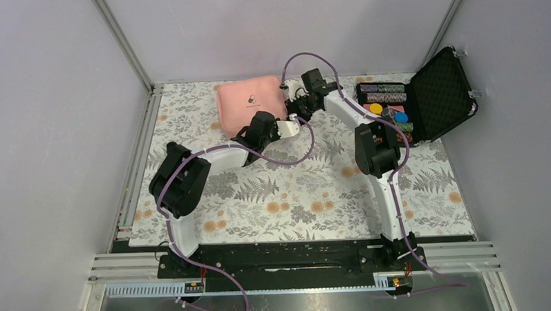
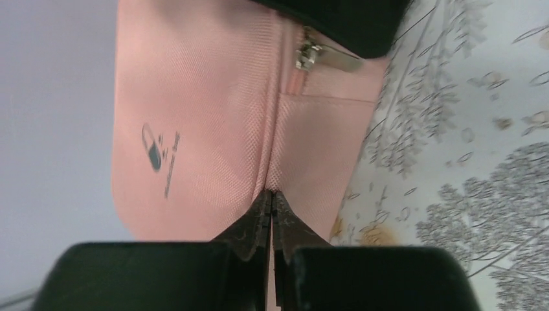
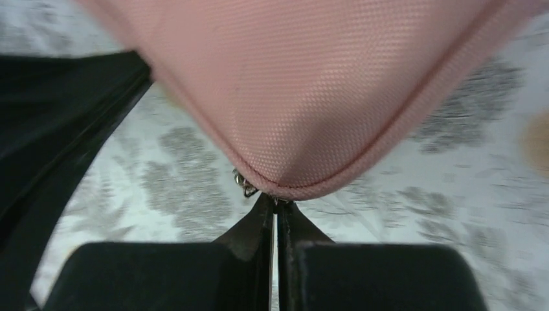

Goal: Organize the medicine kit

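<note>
l gripper [image 2: 272,198] pinching med kit [image 2: 207,97] seam, r gripper [image 3: 276,206] hold unclear

Slightly left of centre: I see the pink soft zippered fabric medicine kit [image 1: 250,101] lying flat on the floral-print table mat [image 1: 295,196].
Far right: the black hard foam-lined case [image 1: 440,94], with round plastic chips [image 1: 385,100] inside.
Between them: the left gripper [image 2: 272,197] at the kit's near edge, the right gripper [image 3: 275,204] at its near right corner.
</note>
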You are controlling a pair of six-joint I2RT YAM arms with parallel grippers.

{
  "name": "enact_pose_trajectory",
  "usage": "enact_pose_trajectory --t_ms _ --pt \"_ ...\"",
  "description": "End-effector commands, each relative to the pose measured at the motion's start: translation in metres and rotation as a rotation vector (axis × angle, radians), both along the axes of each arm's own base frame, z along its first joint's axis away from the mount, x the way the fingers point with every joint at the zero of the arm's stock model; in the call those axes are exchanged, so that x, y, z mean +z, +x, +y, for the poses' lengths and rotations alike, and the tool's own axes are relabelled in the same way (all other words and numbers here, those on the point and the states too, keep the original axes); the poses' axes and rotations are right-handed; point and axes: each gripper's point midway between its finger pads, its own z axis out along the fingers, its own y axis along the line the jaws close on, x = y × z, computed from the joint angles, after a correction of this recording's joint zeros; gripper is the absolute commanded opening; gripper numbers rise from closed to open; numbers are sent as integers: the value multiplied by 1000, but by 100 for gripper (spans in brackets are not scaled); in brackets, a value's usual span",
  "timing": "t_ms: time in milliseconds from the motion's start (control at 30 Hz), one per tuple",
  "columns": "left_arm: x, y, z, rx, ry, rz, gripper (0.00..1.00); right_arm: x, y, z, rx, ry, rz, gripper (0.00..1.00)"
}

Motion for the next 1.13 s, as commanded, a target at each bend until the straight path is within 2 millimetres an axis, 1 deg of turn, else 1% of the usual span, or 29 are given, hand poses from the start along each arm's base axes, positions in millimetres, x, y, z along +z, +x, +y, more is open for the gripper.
enact_pose_trajectory --t_ms 0,100,167,200,267,300,333,367,400,433,467,500,533,567,633,667,733,767,800,867,900,933,967,1100 --pt "-25 -1 13 43 25 21 0 63 -95 74 119 372 424 0" --pt "-23 -4 13 29 18 10 0 62 -82 78 59 439 482 0" --pt "-20 -7 13 29 1 9 0 63 -74 77 31 463 504 2" --pt "-18 -9 12 26 -12 12 0 64 -73 74 27 466 505 11" --pt "-9 -11 13 21 -23 -6 0 70 -72 62 13 449 463 35" --pt "1 -11 15 22 -29 -32 0 73 -71 54 8 430 426 45" --pt "13 -12 17 28 -44 -56 2 78 -71 44 -4 399 387 54" --pt "25 -12 19 34 -68 -76 10 89 -72 33 -7 374 333 61" --pt "37 -12 23 44 -99 -91 21 89 -72 22 -20 338 305 66" --pt "50 -12 25 48 -137 -99 34 103 -73 12 -24 321 257 74" --pt "63 -11 30 60 -177 -110 45 111 -75 2 -37 305 228 82" --pt "75 -10 36 79 -221 -119 53 119 -74 -8 -63 286 197 96" --pt "88 -8 40 92 -266 -126 60 126 -73 -18 -94 264 162 99" --pt "99 -7 44 98 -312 -118 66 132 -71 -29 -130 238 126 99" --pt "121 -5 53 124 -409 -89 91 145 -69 -48 -189 184 49 99" --pt "132 -2 60 151 -461 -70 98 151 -64 -57 -234 150 3 99" --pt "147 1 69 203 -623 31 99 167 -51 -77 -342 92 -109 99" --pt "159 5 82 231 -709 66 99 173 -44 -90 -419 63 -165 100" --pt "166 5 88 250 -804 105 99 181 -37 -101 -493 46 -220 100" --pt "178 3 99 263 -962 167 99 194 -31 -118 -578 29 -322 100" --pt "182 2 106 282 -1034 192 99 197 -29 -125 -631 36 -350 99" --pt "184 0 111 288 -1070 203 99 207 -30 -128 -650 63 -397 99" --pt "184 -2 116 291 -1081 205 99 210 -31 -129 -652 81 -433 99" --pt "179 -11 126 305 -1013 190 99 215 -31 -140 -737 95 -458 99"
